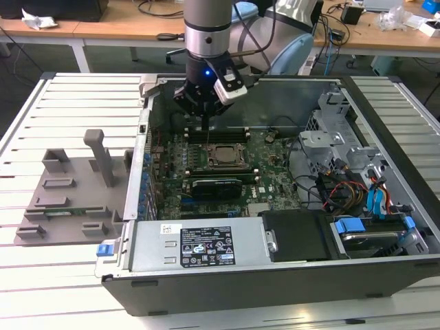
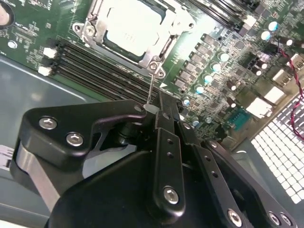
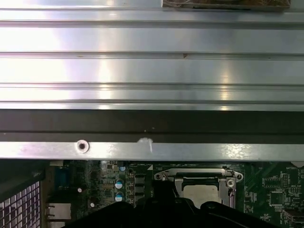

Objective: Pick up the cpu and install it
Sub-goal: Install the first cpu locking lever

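The cpu (image 1: 220, 152) lies flat in its socket on the green motherboard (image 1: 275, 182), silvery top up, with the metal socket frame (image 1: 242, 157) around it. In both wrist views the cpu (image 2: 130, 26) (image 3: 202, 192) sits inside that bracket. My gripper (image 1: 206, 113) hangs inside the open computer case just behind the socket. Its black fingers (image 2: 164, 123) are shut on a thin wire socket lever (image 2: 150, 85) that rises from the corner of the frame.
A long black expansion card (image 1: 216, 185) lies in front of the socket, with memory slots (image 2: 99, 71) beside it. The power supply (image 1: 199, 244), drive cage (image 1: 344, 137) and cables (image 1: 344, 189) fill the case's front and right. A grey fixture (image 1: 69, 192) stands outside on the exterior view's left.
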Available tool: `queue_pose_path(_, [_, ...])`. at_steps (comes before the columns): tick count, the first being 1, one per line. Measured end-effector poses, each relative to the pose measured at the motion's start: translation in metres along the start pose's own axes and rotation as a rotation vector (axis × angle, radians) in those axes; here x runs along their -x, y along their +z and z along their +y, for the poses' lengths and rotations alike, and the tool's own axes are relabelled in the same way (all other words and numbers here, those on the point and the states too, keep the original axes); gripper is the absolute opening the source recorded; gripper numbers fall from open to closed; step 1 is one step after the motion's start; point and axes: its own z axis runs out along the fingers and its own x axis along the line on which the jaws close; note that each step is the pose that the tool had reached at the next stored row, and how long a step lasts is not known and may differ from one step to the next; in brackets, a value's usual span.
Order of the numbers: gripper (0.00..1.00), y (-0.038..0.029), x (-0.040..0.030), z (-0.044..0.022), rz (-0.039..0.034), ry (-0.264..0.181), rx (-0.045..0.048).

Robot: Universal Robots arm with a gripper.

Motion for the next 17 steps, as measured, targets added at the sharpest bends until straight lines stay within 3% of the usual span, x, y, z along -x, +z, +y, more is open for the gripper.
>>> queue_pose_path(6, [0.11,0.0000,0.0103,-0.0001,0.0027,0.000,-0.0001])
queue_pose_path(9, [0.11,0.0005,0.0106,0.0000,0.0026,0.000,0.0004])
queue_pose_path(12, [0.11,0.0034,0.0106,-0.0042,0.0026,0.000,0.0382])
queue_pose_path(13, [0.11,0.0048,0.0112,-0.0066,0.0025,0.000,0.0430])
queue_pose_path(17, [0.11,0.0097,0.0178,-0.0071,0.0036,-0.002,0.0430])
